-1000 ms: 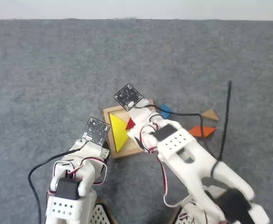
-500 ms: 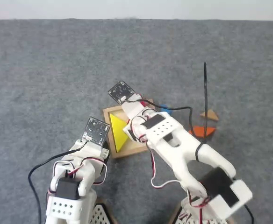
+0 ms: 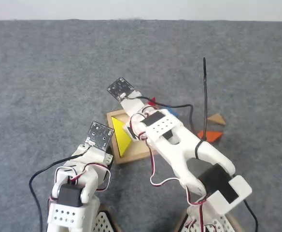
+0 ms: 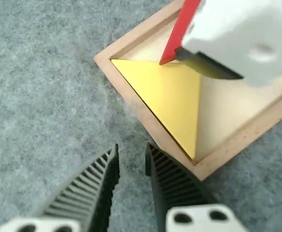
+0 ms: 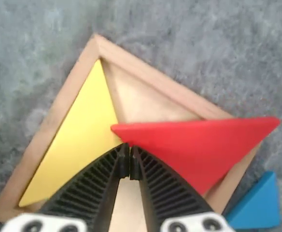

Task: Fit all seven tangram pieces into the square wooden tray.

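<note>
On the left, the left gripper [image 4: 131, 151] hangs over the grey mat [image 3: 59, 72] just beside the tray [image 3: 133, 156], its jaws slightly apart and holding nothing. The yellow triangle [image 3: 120, 137] lies flat in the tray's left half. The right gripper [image 5: 130, 162] is shut on nothing, its tips against the red triangle [image 5: 199, 145], which rests across the tray and its rim. To the right, on the mat, lie a blue piece [image 5: 257, 203], an orange piece [image 3: 209, 136] and a tan piece [image 3: 217, 119].

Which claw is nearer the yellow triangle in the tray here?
Right. The right claw hangs over the tray, its closed tips touching the red triangle just beside the yellow triangle; the left claw sits over the carpet, just outside the tray rim.
</note>
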